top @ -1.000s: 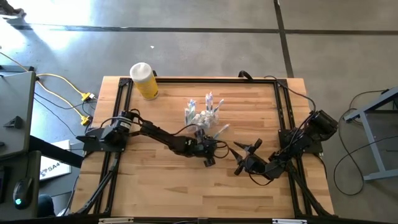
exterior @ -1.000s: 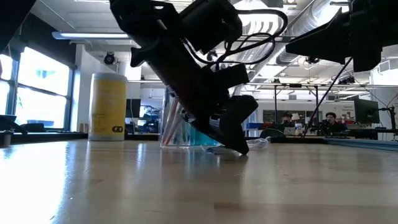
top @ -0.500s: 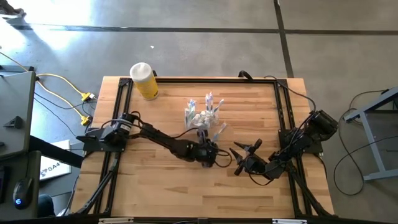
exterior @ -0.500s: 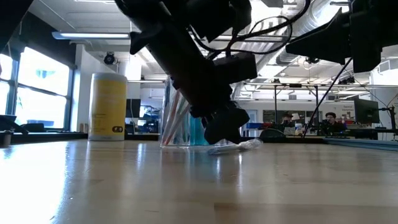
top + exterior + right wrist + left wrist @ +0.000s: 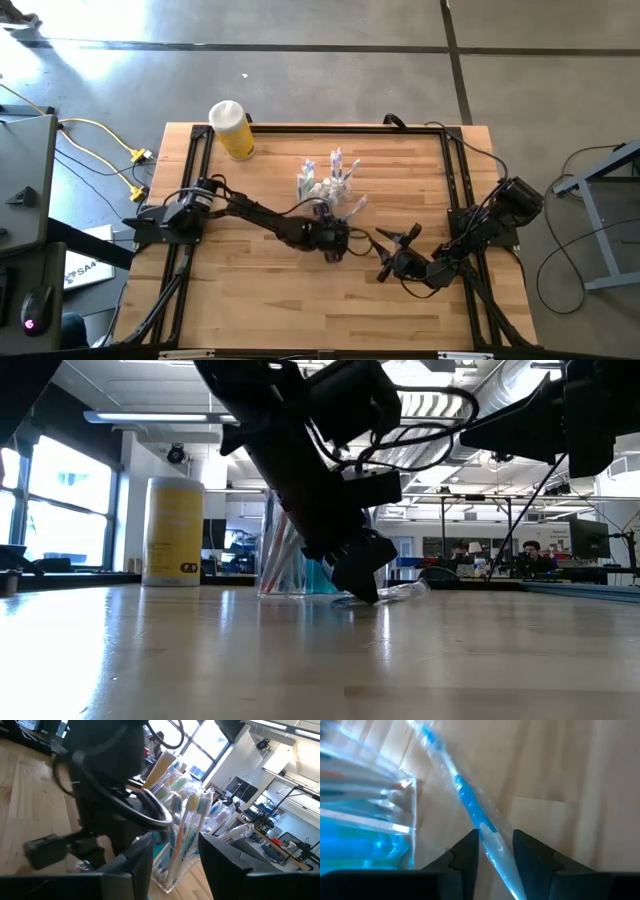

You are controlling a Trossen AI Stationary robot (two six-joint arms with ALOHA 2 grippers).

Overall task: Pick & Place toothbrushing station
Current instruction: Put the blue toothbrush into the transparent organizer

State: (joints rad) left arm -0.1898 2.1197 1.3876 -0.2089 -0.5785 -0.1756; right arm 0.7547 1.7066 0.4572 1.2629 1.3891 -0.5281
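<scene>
The clear plastic holder cup [image 5: 322, 186] stands on its base at the table's middle, with several pastel toothbrushes upright in it; it also shows in the low view [image 5: 290, 565] and the right wrist view [image 5: 187, 827]. A blue toothbrush in a clear wrapper [image 5: 353, 207] lies on the table just right of the cup. My left gripper [image 5: 338, 240] reaches down at the toothbrush's near end and is part open astride it. My right gripper [image 5: 392, 252] is open and empty, well above the table to the right. My left gripper has the wrapped blue toothbrush between its two parted fingers, at the toothbrush's near end [image 5: 492, 845]. The fingers [image 5: 358, 568] come slanting down from the near left. The rest of the toothbrush [image 5: 405, 591] lies on the table beyond the fingertips.
A yellow cylinder with a white cap [image 5: 232, 129] stands at the far left of the table. A black frame [image 5: 448, 170] runs along the table's edges. Bare wood lies along the near side. People sit at desks in the room behind [image 5: 500, 555].
My left gripper has moved a little toward the table's far edge, toward the toothbrush beside the cup, and has turned, so that its fingertips now stand down at the toothbrush's near end.
</scene>
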